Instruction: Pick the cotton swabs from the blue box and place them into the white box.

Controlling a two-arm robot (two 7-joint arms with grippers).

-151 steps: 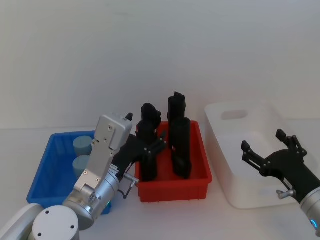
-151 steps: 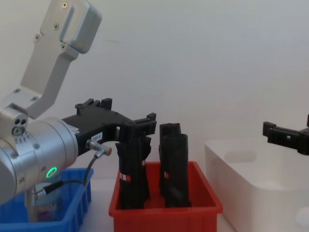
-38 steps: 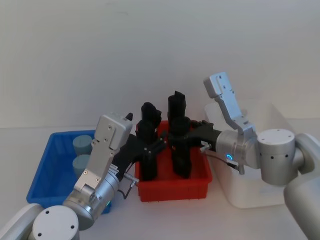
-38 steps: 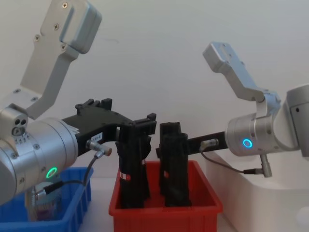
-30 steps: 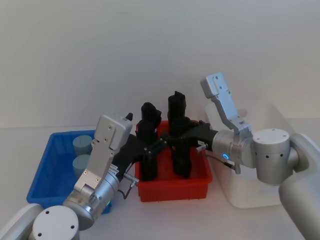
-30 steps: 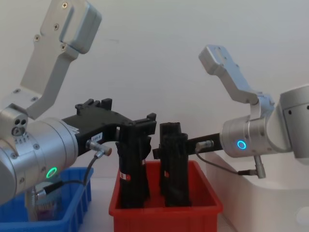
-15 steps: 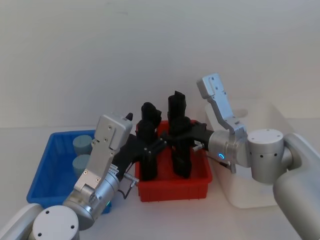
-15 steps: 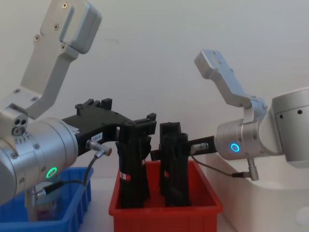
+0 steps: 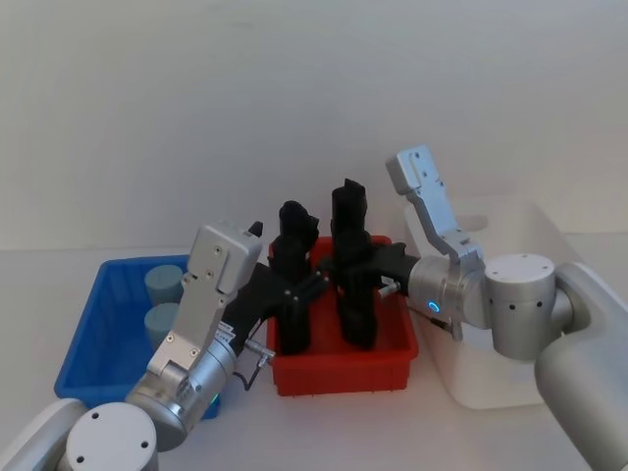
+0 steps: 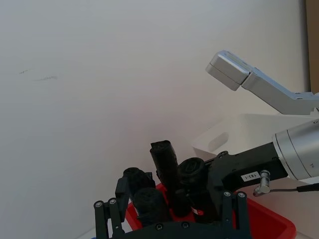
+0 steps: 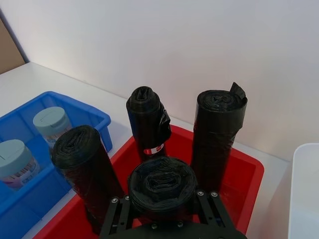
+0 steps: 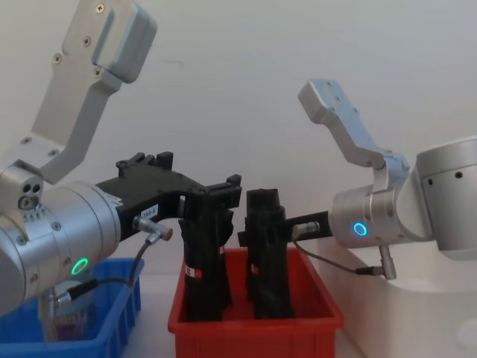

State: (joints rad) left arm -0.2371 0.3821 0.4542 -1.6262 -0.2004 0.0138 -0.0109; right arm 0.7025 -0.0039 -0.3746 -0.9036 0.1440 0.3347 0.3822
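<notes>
My right gripper (image 11: 163,198) clamps a black roll (image 11: 160,181) in the red bin's (image 9: 339,379) right half — left gripper (image 10: 171,201) hangs wide open over the left half.

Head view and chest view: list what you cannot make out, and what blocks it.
Head view: the left arm covers the blue box's near right corner; besides two cotton swabs, more may hide there.
Head view: the right arm, its right gripper shut on a black roll, hides part of the white box's floor.
</notes>
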